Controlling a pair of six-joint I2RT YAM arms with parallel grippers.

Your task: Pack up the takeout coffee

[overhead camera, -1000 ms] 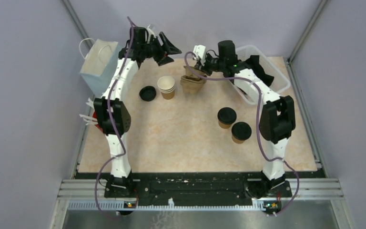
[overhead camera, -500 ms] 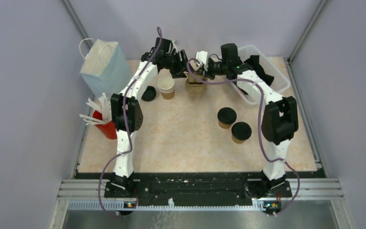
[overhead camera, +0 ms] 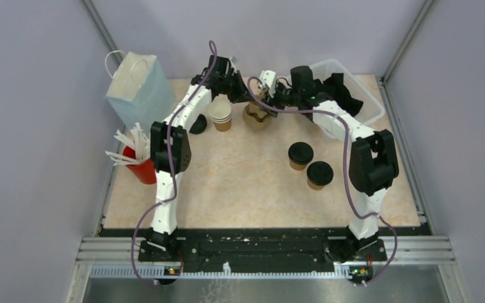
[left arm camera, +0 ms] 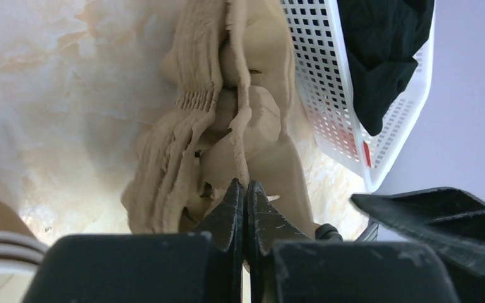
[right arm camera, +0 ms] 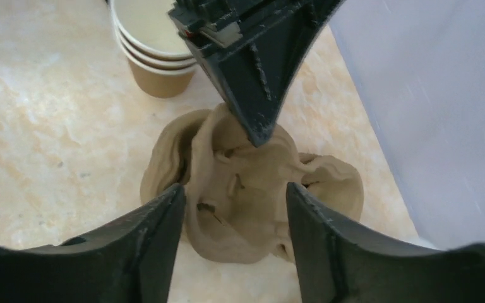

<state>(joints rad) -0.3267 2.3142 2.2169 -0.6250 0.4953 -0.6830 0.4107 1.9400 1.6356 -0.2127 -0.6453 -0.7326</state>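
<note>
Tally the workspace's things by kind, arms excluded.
Kraft-brown paper cups with round black lids: 2
Stack of open paper cups: 1
Loose round black lid: 1
Brown moulded cardboard carrier: 1
Red cup of white sticks: 1
Pale handled paper bag: 1
White perforated plastic basket: 1
Black object inside the basket: 1
Total: 9

Reckoned from the middle of the table, the near half from 5 to 7 o'clock lies open for a pass. At 12 o'clock the cardboard carrier is boxed in. The left gripper pinches its central ridge, and the right gripper straddles it with fingers spread. A stack of open cups stands just beside it at 11. A paper bag stands at 10, a red cup of sticks at 9 and a white basket at 2. A lidded cup and a second lidded cup, close together, block 3 to 4 o'clock.
</note>
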